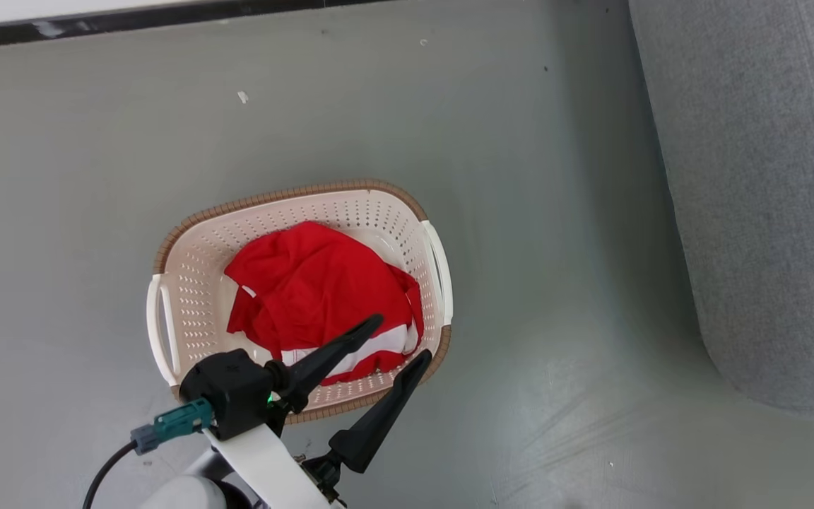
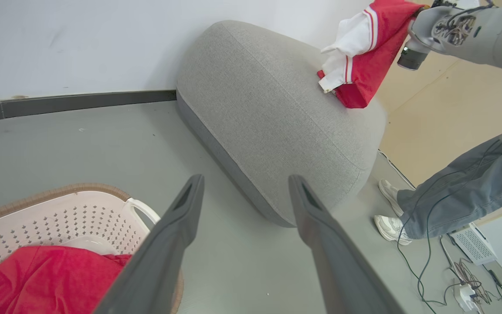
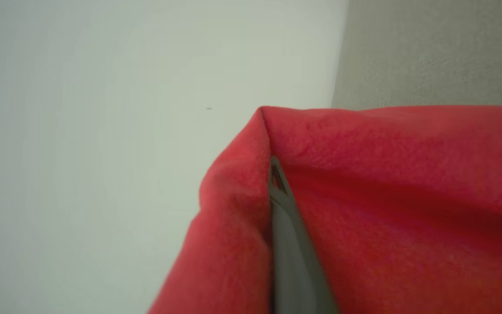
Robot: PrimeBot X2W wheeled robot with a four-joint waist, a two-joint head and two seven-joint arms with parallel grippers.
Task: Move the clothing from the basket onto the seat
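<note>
- The left gripper (image 1: 403, 336) is released, with its jaws spread wide, and is poised above the near rim of the basket (image 1: 195, 283). The spread is judged to suit a downward pinch into loose fabric.
- The bunched garment (image 1: 315, 290) lies inside the basket, its white-banded part against the near wall. Whether the left fingers touch it cannot be told.
- The right gripper (image 3: 277, 174) is clenched on a fold of the held garment (image 2: 364, 65). This garment is kept well apart from the basket, over the end of the seat (image 2: 268, 113) farthest from the basket.
- The high grip is judged to keep the hanging fabric from dragging. Whether the hem touches the cushion cannot be told.
- A strip of bare floor (image 1: 520, 212) separates the basket from the seat's rounded edge. It is judged wide enough for a load to be swung across.
- A person's legs (image 2: 460, 192) and loose cables (image 2: 425, 261) are located beyond the seat from the basket, outside that strip.
</note>
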